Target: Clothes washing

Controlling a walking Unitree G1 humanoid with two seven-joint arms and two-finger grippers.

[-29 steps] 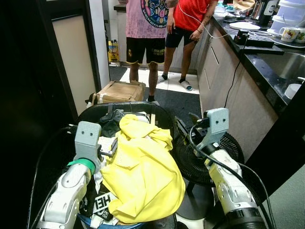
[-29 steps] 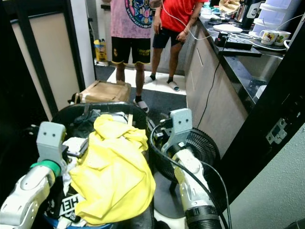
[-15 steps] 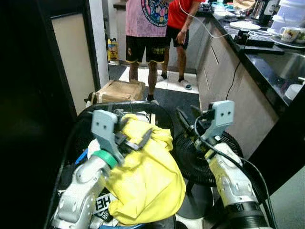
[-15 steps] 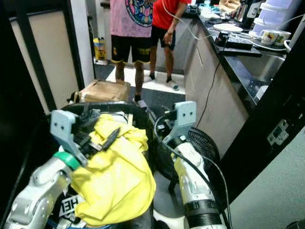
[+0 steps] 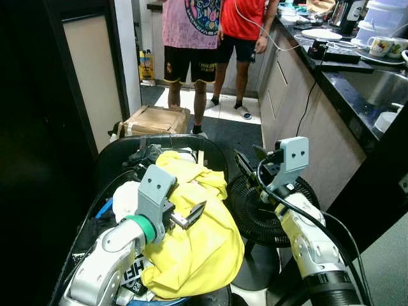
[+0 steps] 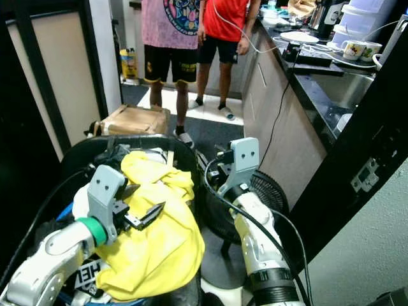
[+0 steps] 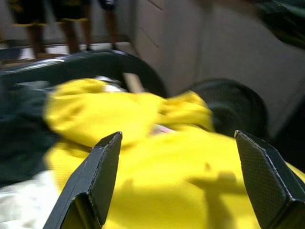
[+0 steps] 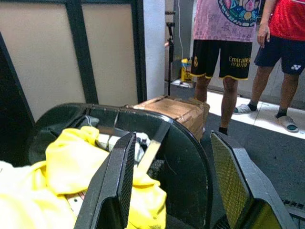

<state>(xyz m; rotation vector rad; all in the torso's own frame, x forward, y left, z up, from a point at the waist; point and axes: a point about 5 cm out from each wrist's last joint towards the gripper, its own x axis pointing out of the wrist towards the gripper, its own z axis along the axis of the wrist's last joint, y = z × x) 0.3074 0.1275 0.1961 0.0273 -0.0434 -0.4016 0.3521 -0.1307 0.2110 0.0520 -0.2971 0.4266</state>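
Yellow cloth, one big garment (image 5: 194,245), lies on top of the heap in the black laundry basket (image 5: 121,159) and hangs over its near right rim; its long axis runs from the far rim toward the robot. Compared with half a second ago, the left gripper (image 5: 189,218) has moved sideways over this garment, fingers spread apart and holding nothing, pointing to the right. The right gripper (image 5: 250,159) has stayed beside the basket's right rim, above the black fan (image 5: 255,220), also spread and empty. The room is a narrow kitchen passage with a dark floor, a counter (image 5: 357,83) on the right, a cardboard box (image 5: 156,120) behind the basket, and two persons (image 5: 213,38) standing beyond.
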